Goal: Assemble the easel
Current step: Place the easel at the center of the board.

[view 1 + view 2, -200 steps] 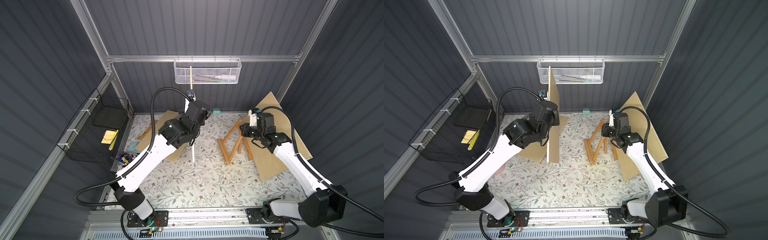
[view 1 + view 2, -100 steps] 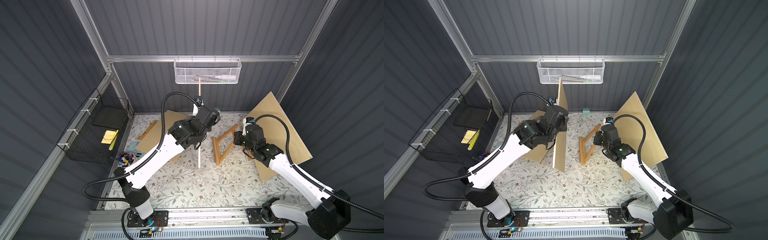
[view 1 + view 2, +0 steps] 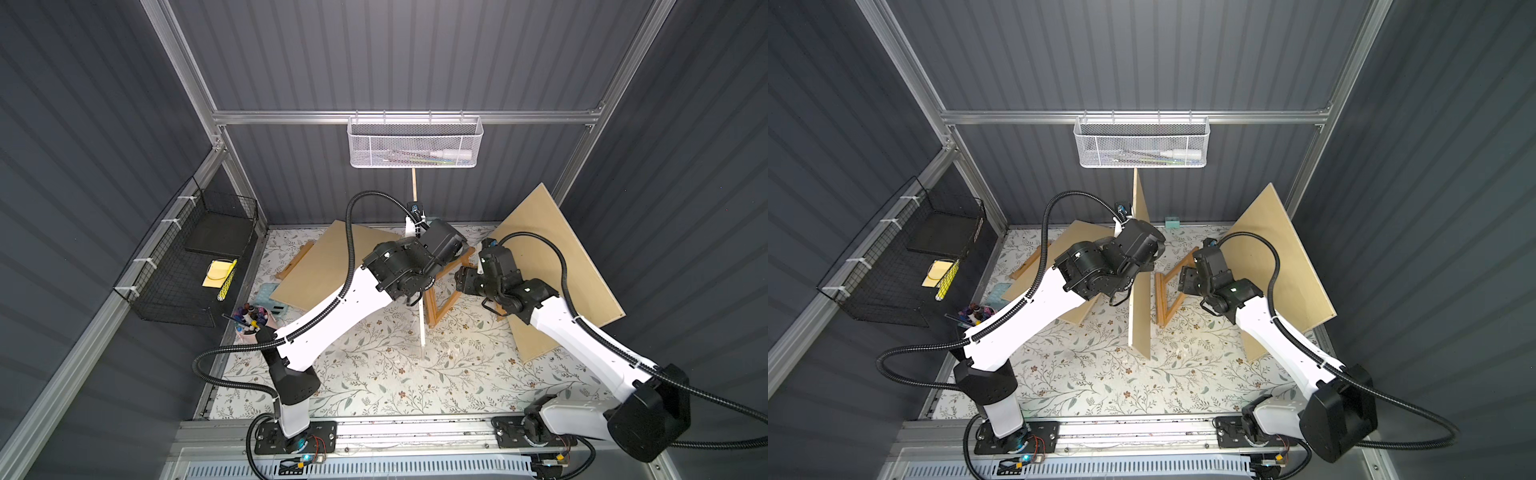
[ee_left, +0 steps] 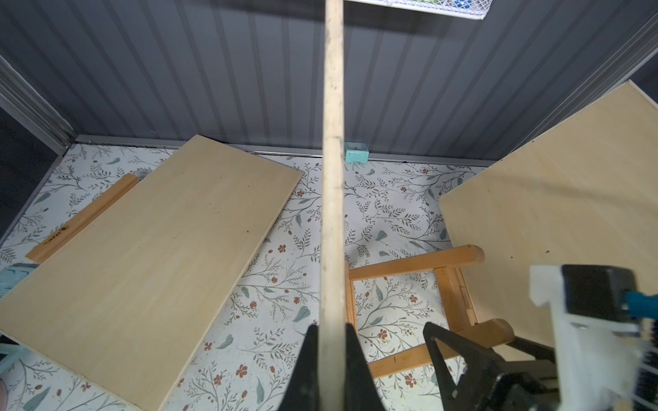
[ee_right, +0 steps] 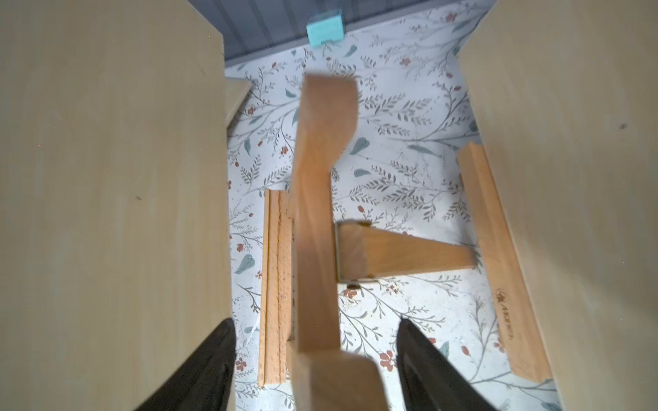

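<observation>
Here: floral tabletop [image 3: 374, 386], grey ribbed walls [image 3: 374, 62]; left gripper [image 4: 331, 338] pinching upright board [image 4: 333, 178]; right gripper [image 5: 315, 322] spread around easel frame [image 5: 315, 213].

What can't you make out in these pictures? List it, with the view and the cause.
Left gripper fingertips: hidden under its own wrist in both top views; the left wrist view shows them shut on the upright board.
Easel frame: blurred in the right wrist view, near end cut off by the picture edge.
White mesh basket contents: too small behind mesh, top views.
Wooden strip stamp: blurred, unreadable.
</observation>
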Motion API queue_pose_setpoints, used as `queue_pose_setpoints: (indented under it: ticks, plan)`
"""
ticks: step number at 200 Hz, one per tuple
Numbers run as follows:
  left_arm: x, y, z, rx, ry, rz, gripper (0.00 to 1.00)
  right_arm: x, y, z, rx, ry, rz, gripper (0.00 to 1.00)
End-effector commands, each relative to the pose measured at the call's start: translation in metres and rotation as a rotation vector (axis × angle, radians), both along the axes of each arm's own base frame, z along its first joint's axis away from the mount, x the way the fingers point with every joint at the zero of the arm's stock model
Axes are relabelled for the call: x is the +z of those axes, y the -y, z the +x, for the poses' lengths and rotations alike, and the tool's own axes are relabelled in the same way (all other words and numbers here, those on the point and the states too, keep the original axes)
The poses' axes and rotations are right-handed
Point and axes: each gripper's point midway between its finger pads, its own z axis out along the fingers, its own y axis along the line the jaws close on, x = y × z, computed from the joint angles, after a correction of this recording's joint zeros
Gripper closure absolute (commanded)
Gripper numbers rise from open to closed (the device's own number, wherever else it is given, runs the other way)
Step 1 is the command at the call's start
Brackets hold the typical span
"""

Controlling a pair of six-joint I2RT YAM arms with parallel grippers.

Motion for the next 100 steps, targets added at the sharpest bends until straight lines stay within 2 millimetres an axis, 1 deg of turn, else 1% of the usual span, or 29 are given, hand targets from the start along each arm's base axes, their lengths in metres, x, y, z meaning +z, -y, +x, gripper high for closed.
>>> queue_pose_setpoints:
  ticks: [1,5,7,12,42,60,100]
  plan:
    - [0.052,-0.014,-0.004,0.089,0.081,-0.192,1.00,0.037,0.011,-0.008,-0.003,0.054,-0.034,0.24]
    - [0.050,-0.013,-0.004,0.089,0.071,-0.196,1.00,0.041,0.011,-0.008,0.001,0.057,-0.035,0.23]
    - [0.050,-0.012,-0.005,0.090,0.067,-0.197,1.00,0.050,0.013,-0.012,0.002,0.080,-0.026,0.22]
    - [0.048,-0.011,-0.005,0.090,0.058,-0.199,1.00,0.058,0.014,-0.014,0.002,0.091,-0.023,0.20]
    - [0.048,-0.003,-0.009,0.082,0.036,-0.194,1.00,0.082,0.019,-0.022,0.002,0.130,-0.018,0.18]
    - [0.046,0.008,-0.011,0.054,0.022,-0.201,1.00,0.090,0.021,-0.024,0.004,0.148,-0.021,0.18]
    - [0.036,0.021,-0.009,0.039,0.000,-0.204,1.00,0.097,0.029,-0.027,-0.004,0.170,-0.038,0.17]
